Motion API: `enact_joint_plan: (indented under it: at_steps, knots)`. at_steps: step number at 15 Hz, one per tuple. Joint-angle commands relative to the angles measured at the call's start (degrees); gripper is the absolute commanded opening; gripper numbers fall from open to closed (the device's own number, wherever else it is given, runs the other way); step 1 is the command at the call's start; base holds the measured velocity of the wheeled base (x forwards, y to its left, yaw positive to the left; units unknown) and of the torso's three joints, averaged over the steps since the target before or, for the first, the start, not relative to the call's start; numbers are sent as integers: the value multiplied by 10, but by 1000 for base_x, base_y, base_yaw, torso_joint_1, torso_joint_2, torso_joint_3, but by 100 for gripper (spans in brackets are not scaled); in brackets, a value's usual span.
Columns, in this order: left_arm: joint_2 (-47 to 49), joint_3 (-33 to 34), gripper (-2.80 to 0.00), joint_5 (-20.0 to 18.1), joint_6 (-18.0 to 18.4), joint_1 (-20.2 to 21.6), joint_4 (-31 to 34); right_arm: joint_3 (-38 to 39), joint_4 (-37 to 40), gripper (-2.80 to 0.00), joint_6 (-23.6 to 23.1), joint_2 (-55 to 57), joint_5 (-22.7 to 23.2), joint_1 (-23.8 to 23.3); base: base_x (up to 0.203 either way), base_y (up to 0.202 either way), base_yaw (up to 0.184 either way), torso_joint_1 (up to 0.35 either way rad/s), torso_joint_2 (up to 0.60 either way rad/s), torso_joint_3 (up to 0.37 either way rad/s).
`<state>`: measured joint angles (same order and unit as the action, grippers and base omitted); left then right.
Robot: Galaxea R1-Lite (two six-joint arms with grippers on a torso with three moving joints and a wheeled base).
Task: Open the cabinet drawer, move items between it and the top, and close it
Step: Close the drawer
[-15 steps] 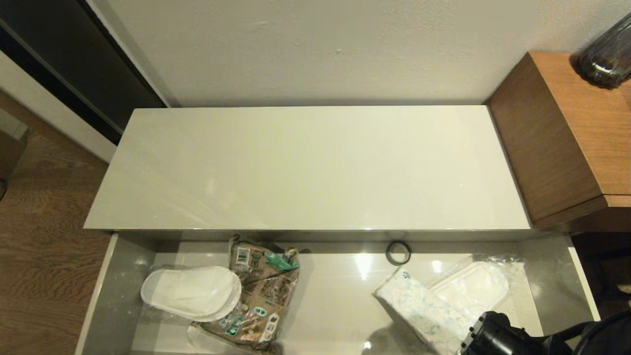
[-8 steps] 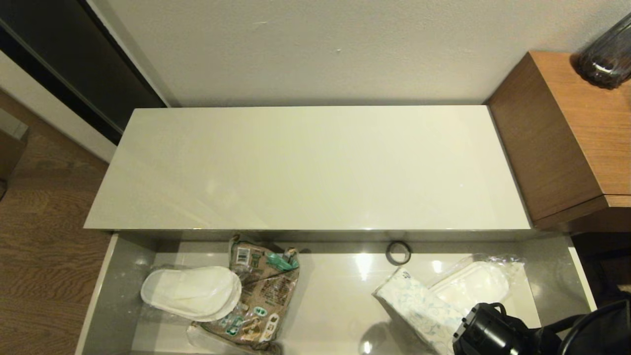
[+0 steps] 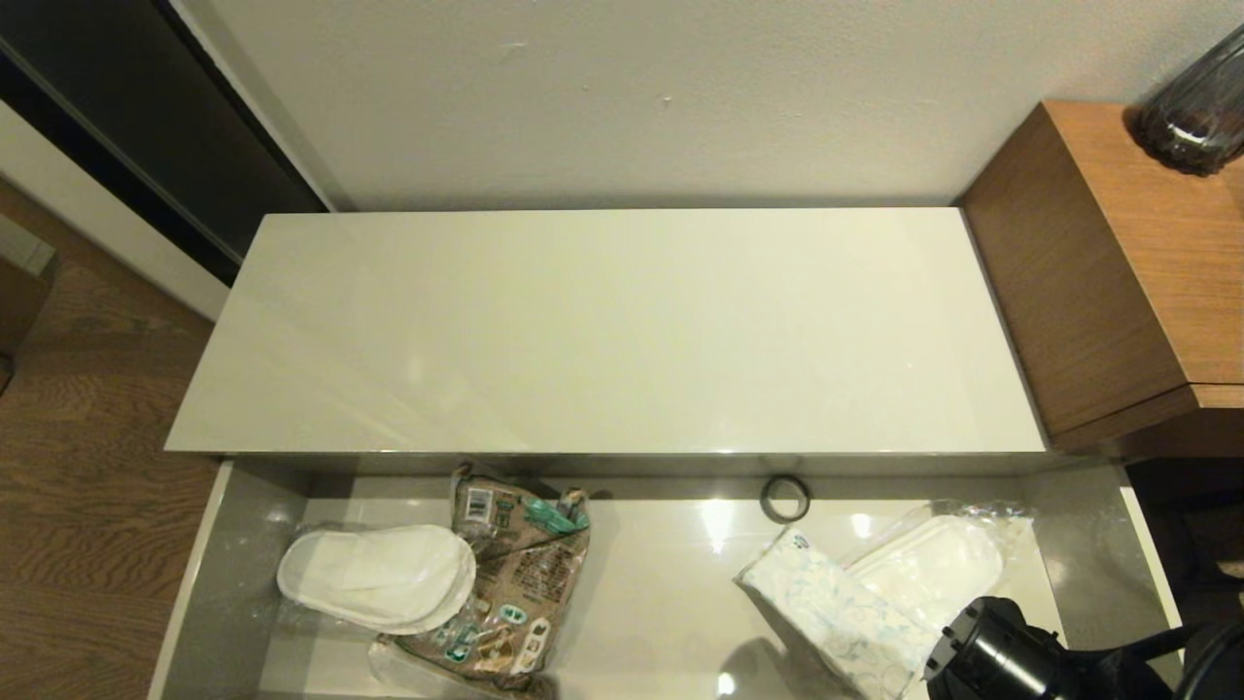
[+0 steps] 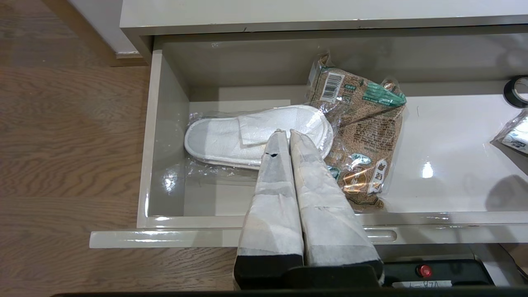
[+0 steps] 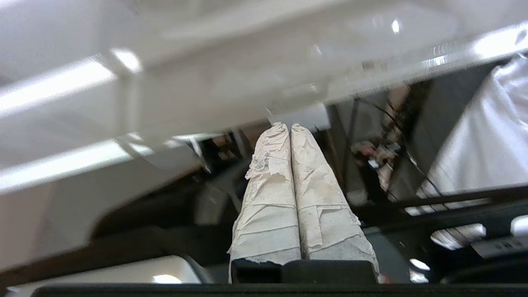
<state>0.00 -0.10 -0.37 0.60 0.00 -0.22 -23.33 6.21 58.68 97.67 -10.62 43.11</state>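
The cabinet drawer (image 3: 233, 544) stands pulled out below the glossy cream top (image 3: 603, 331), which is bare. Inside, at the left, lies a pair of white slippers (image 3: 374, 576) in clear plastic. At the right a tissue pack (image 3: 836, 612) with blue print leans against another wrapped slipper pair (image 3: 938, 564). My left gripper (image 4: 285, 133) is shut and empty, hovering before the drawer front (image 4: 165, 238) and pointing over the left slippers (image 4: 231, 136). My right gripper (image 5: 287, 126) is shut and empty too, low beside the drawer's pale glossy underside. Only its black wrist (image 3: 1011, 661) shows in the head view, near the tissue pack.
A brown printed packet (image 3: 520, 574) lies partly under the left slippers. A small dark ring (image 3: 785, 498) sits at the drawer's back. A wood-grain desk (image 3: 1118, 262) with a dark glass jar (image 3: 1200, 107) stands right of the cabinet. Wooden floor (image 3: 87, 467) lies on the left.
The right arm's wrist edged left towards the tissue pack, then drew back right and lower. The drawer and its contents have not moved.
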Motion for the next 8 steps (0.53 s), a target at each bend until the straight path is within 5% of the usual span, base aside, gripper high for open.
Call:
enact_joint_plan:
  at_steps: [1, 8]
  knots:
    - [0, 0, -280, -1, 0, 0, 0, 6, 6, -280, -1, 46, 7, 0, 0, 0, 0, 0, 0, 0]
    - [0, 0, -280, 0, 0, 0, 0, 9, -12, -280, -6, 126, 34, 3, 0, 0, 0, 0, 0, 0]
